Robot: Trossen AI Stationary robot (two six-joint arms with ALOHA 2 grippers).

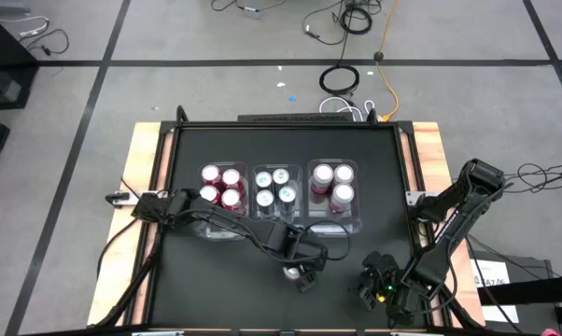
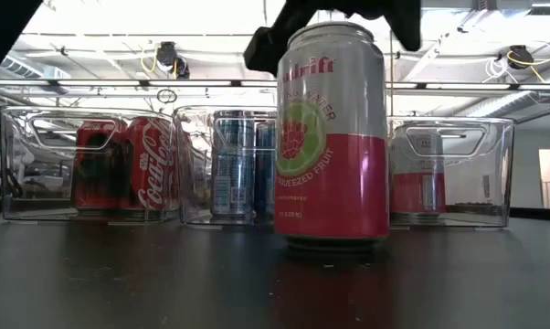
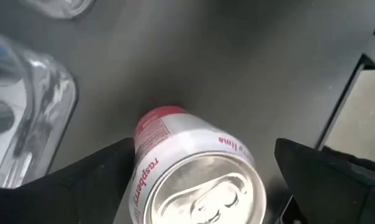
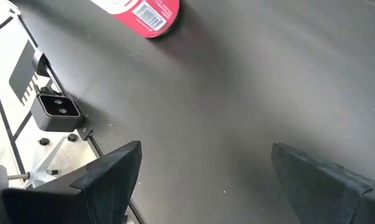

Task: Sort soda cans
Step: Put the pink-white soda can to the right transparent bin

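Left gripper hangs directly over the one loose can, a pink-and-white aluminium soda can with a silver top, standing upright on the black table at lower centre of the high view. Its dark fingers stand wide on either side of the can's rim, with daylight showing between the far pad and the can wall, so I judge nothing is gripped. The can's long axis is vertical, straight below the wrist, so a grasp would close across its sides.

Right gripper waits at the lower right of the high view, jaws spread and empty, with the same can lying well apart from it; the left arm is plainly the nearer.

Three clear rectangular plastic bins sit in a row mid-frame: red cans on the left, blue cans in the middle, pink cans on the right.

Only the low view shows the loose can's label and base flat on the table; the high and low views both show which bin matches it. The left wrist view gives the finger clearance.
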